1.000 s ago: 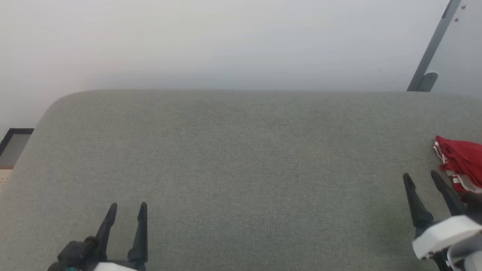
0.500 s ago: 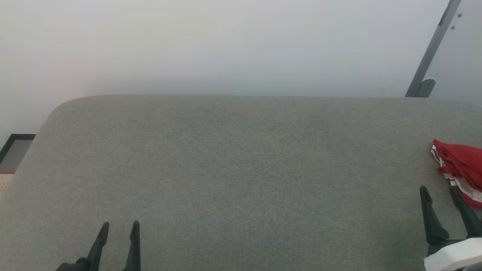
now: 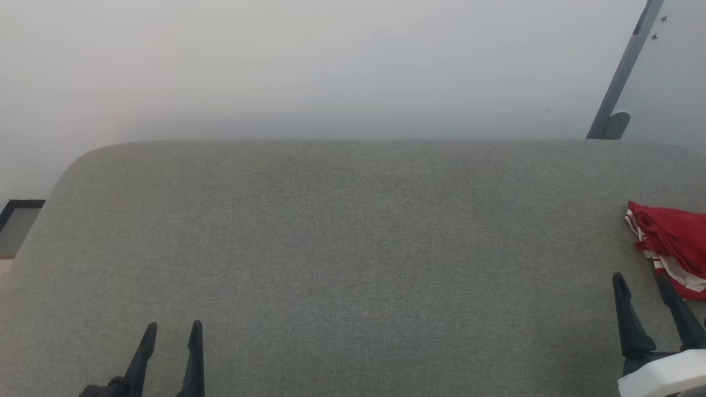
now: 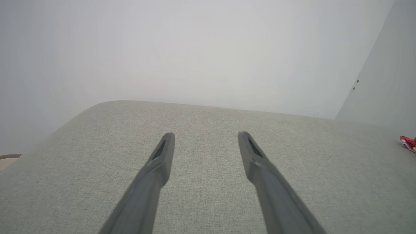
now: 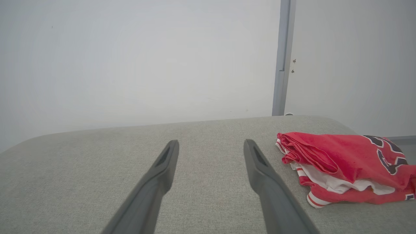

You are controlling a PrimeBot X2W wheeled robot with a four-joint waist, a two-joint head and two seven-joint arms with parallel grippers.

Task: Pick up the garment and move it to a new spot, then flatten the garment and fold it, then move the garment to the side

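a broad grey fabric-covered surface (image 3: pixel 353 248) with rounded far corners takes up most of what lies in front of the robot, backed by a plain pale wall (image 3: pixel 331 66). the garment (image 5: pixel 341 162) lies bunched in a loose heap at the right end of that surface. red cloth is on top, a white panel and red-and-white striped trim show along its near and left edges, and part of a dark, white-outlined print sits on its right portion. a slim grey post (image 3: pixel 620 71) runs up the wall behind the far edge, near the garment's end. the right gripper (image 3: pixel 640 280) hangs over the fabric just beside the garment's left edge, its two dark fingers spread wide with nothing between them. in its wrist view a strip of bare fabric shows between the nearer finger and the cloth. the left gripper (image 3: pixel 172 326) is well apart at the near left, fingers likewise spread and empty over bare fabric. a small dark-framed panel (image 3: pixel 16 220) peeks out past the surface's left edge.
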